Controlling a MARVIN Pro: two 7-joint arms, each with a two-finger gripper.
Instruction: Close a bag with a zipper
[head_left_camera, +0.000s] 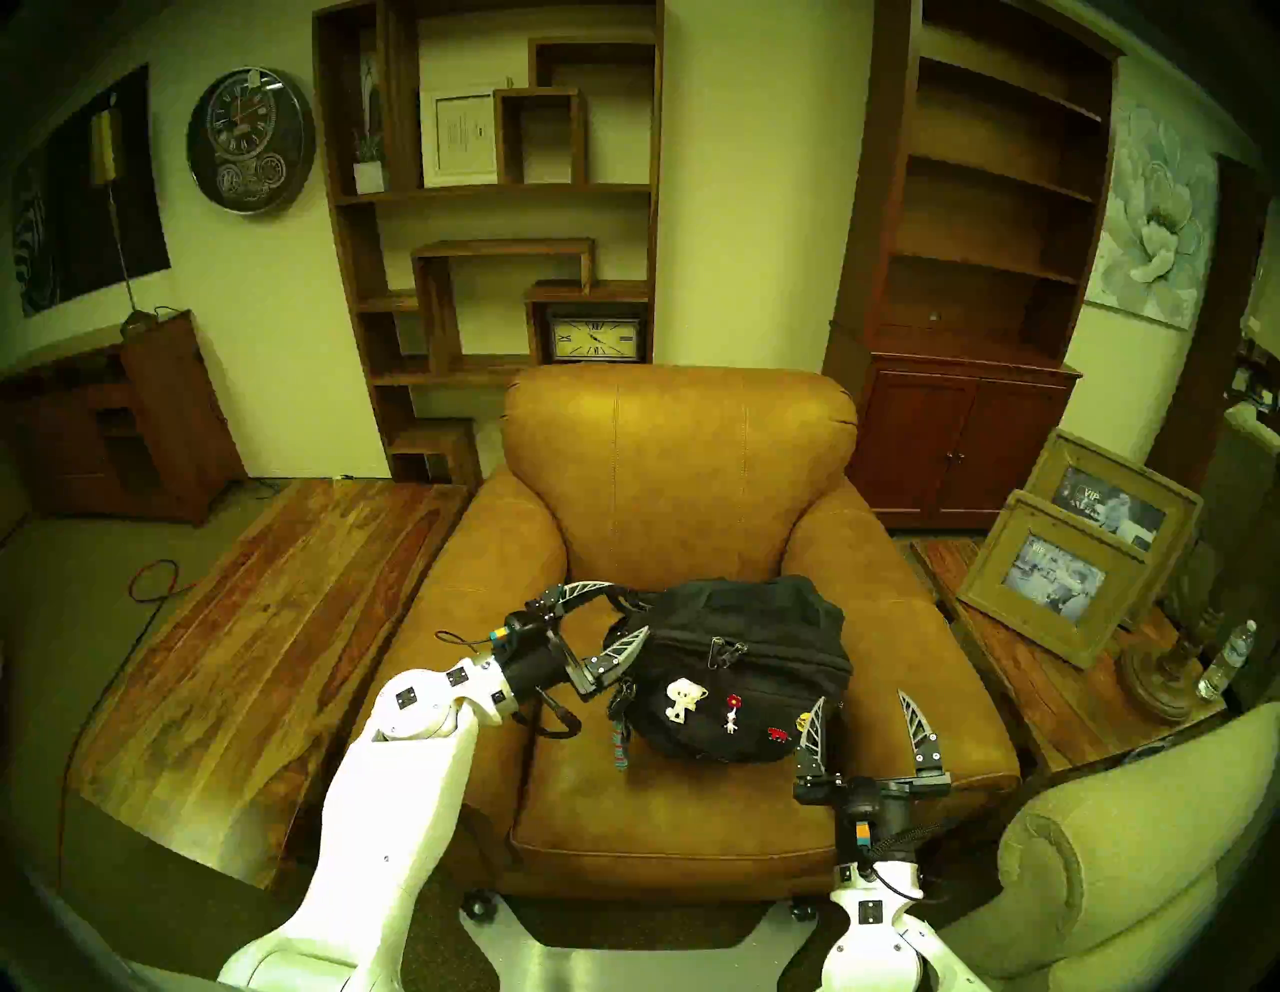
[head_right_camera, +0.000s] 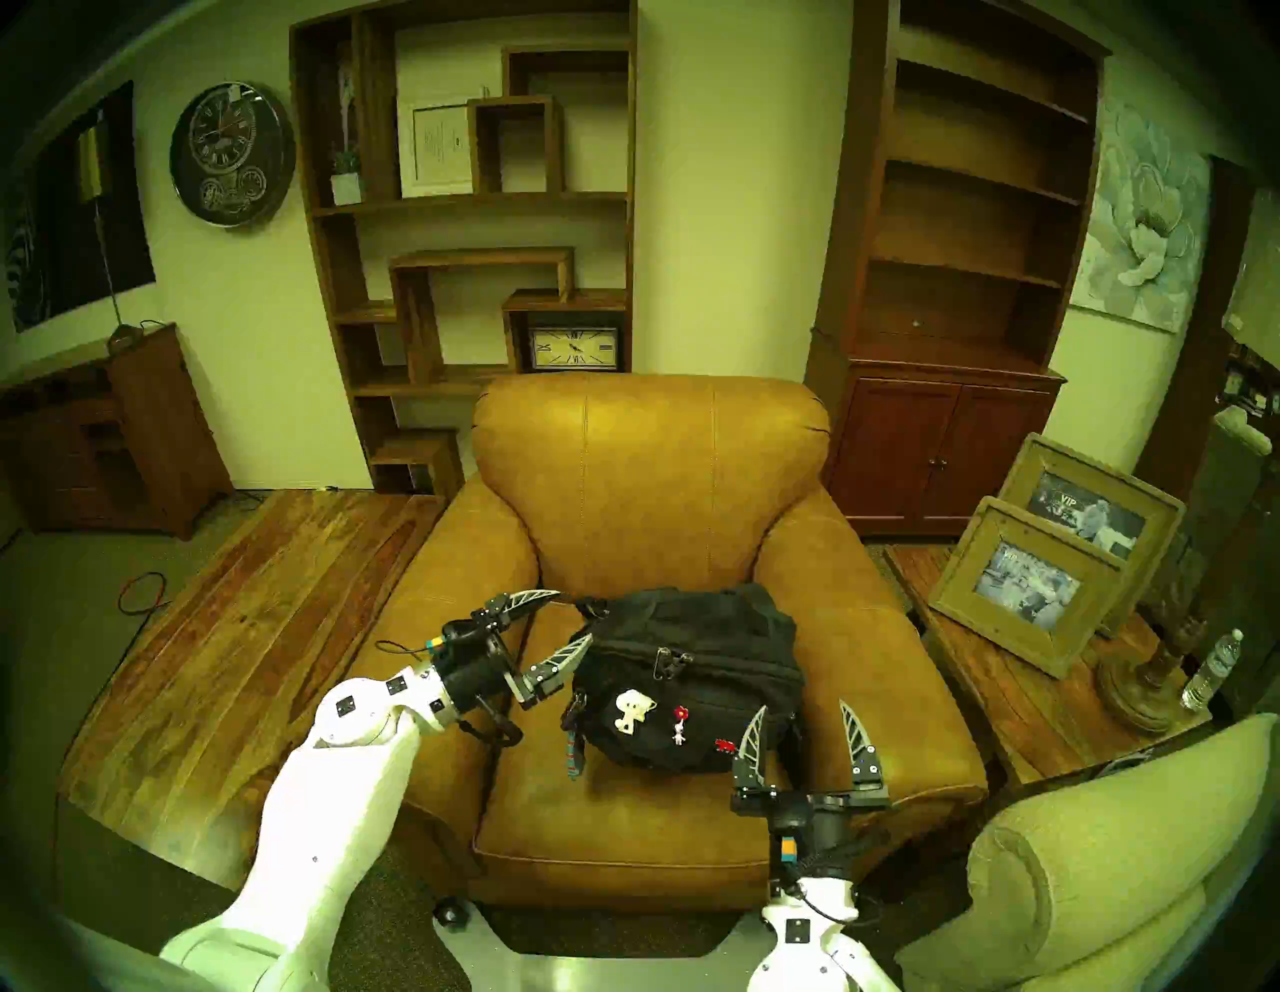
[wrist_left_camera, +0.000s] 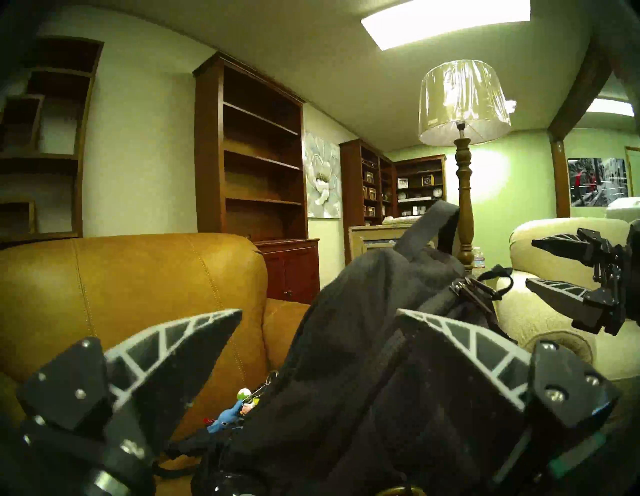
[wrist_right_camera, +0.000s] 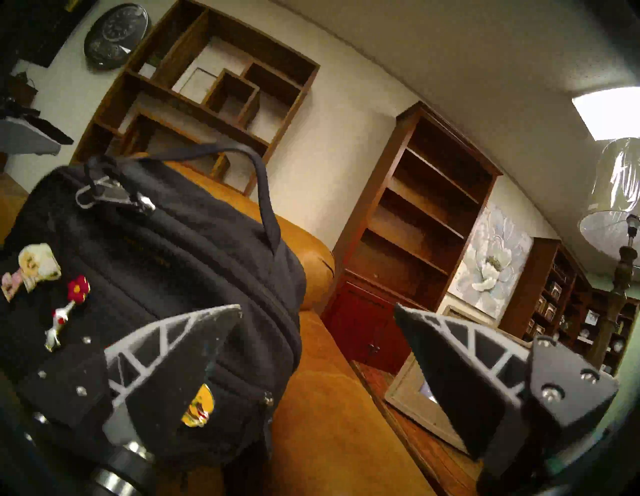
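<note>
The tan leather armchair (head_left_camera: 679, 526) holds the bag (head_left_camera: 741, 665) on its seat, long axis running left to right. The left gripper (head_left_camera: 627, 616), jaws spread and empty, brackets the bag's left end and looks farther than the right gripper (head_left_camera: 862, 713), also spread and empty by the right corner. The zipper pulls (head_left_camera: 727, 651) sit mid-top, rightward of the left gripper.

Head pair high, facing down onto the armchair (head_left_camera: 682, 485); wrist views low, close, sharing it
</note>
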